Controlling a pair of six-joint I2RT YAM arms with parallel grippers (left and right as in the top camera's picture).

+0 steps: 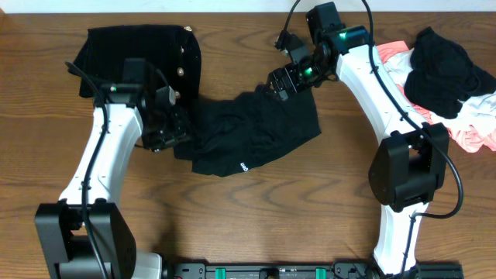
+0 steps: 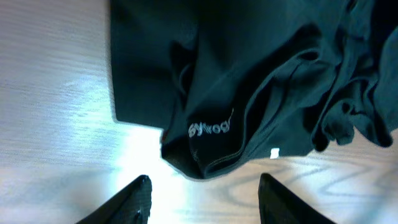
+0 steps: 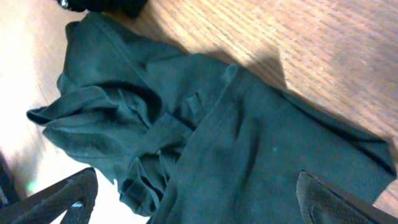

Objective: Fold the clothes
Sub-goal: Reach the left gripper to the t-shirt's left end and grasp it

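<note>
Black shirt [image 1: 256, 132] lies rumpled at the middle of the table [image 1: 310, 209], white logo [image 1: 242, 166] at its near hem, between a flat black garment [image 1: 132, 46] far left and the unsorted pile [image 1: 449, 70] far right. Left gripper [image 2: 204, 180] is partly open and empty over the shirt's left edge. Right gripper [image 3: 196, 180] is spread wide above the shirt's upper-right folds, holding nothing. Judged step: flattening the shirt before any fold, so each gripper should next pinch an outer edge and draw it outward.

The left arm [image 1: 101, 159] rises from its near-left base with the elbow bent. The left gripper [image 1: 169, 132] points down, low over the worktop, jaws partly apart. The right arm [image 1: 380, 85] arches leftward; the right gripper [image 1: 280, 82] tilts down, jaws spread wide.
</note>
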